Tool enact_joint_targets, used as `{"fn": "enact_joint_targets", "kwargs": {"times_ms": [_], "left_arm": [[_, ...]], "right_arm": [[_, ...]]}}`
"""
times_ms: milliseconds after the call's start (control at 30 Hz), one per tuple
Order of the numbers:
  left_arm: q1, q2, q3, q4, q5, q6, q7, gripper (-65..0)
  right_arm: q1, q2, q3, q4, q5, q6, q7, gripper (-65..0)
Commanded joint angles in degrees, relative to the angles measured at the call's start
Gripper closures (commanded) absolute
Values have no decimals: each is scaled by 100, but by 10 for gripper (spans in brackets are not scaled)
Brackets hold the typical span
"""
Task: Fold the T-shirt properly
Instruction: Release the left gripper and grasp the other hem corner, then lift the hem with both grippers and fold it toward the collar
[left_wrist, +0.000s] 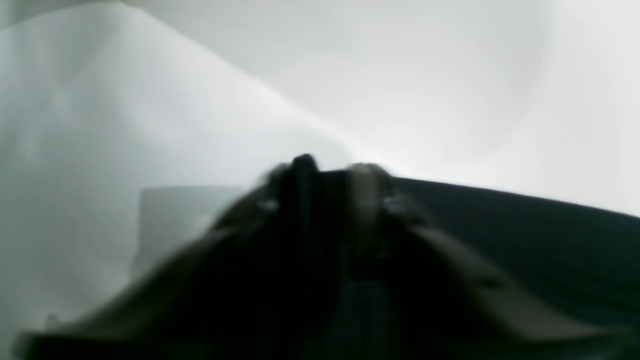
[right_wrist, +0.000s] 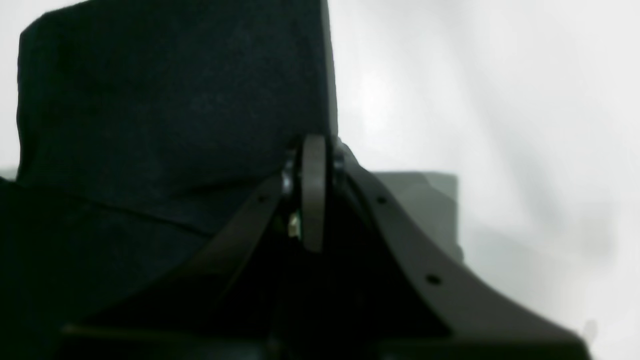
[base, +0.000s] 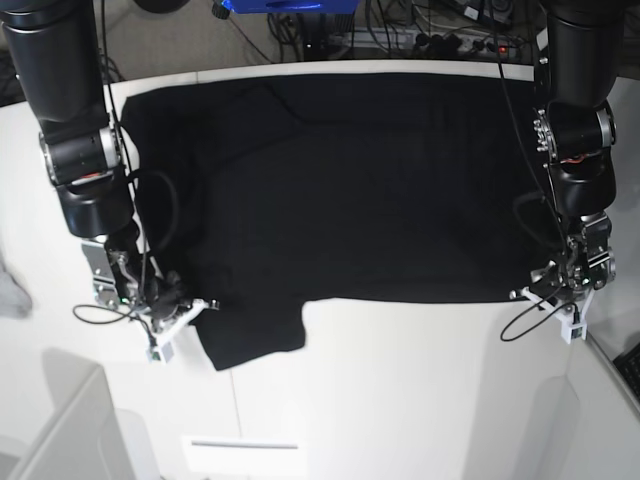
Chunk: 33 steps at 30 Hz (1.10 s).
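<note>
Spread across the white table (base: 400, 400), plain side up: the T-shirt (base: 340, 190). Right gripper (right_wrist: 312, 200) clamped tight on the shoulder edge, by the sleeve nearest the camera. Left gripper (left_wrist: 332, 172) at the opposite hem corner, still closing, not pinched yet. Could easily snag one layer only, then drag lopsided and bunch up.

Base view: high, looking down; wrist views: close, low, sharing T-shirt (base: 340, 190) edges.
</note>
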Motion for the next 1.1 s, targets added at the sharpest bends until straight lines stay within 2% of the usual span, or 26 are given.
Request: {"fn": "enact_joint_targets", "kwargs": {"times_ms": [0, 100, 200, 400, 600, 700, 800, 900, 1067], "left_arm": [[-95, -51, -10, 55, 44, -9, 107, -13], [-95, -42, 34, 63, 44, -9, 107, 0], [-52, -34, -10, 178, 35, -9, 107, 0], [643, -34, -18, 1567, 26, -9, 143, 0], [863, -51, -36, 1778, 26, -9, 143, 0], [1065, -42, -414, 2068, 26, -9, 116, 0], [1276, -25, -810, 2578, 35, -9, 143, 0], [1355, -25, -810, 2859, 35, -9, 151, 0], [1513, -16, -827, 3096, 35, -9, 160, 0]], "right_arm": [[107, 53, 12, 25, -53, -21, -116, 0], [45, 53, 12, 60, -53, -21, -108, 0], [-51, 53, 12, 227, -53, -38, 156, 0], [-122, 62, 12, 359, -53, -38, 244, 0], [-201, 114, 21, 719, -35, -38, 244, 0], [-289, 211, 38, 966, -26, -38, 235, 0], [-500, 220, 583, 1379, -53, -38, 200, 0], [-693, 229, 1128, 1695, -61, -38, 15, 0], [-913, 325, 1304, 2249, -61, -38, -336, 0]]}}
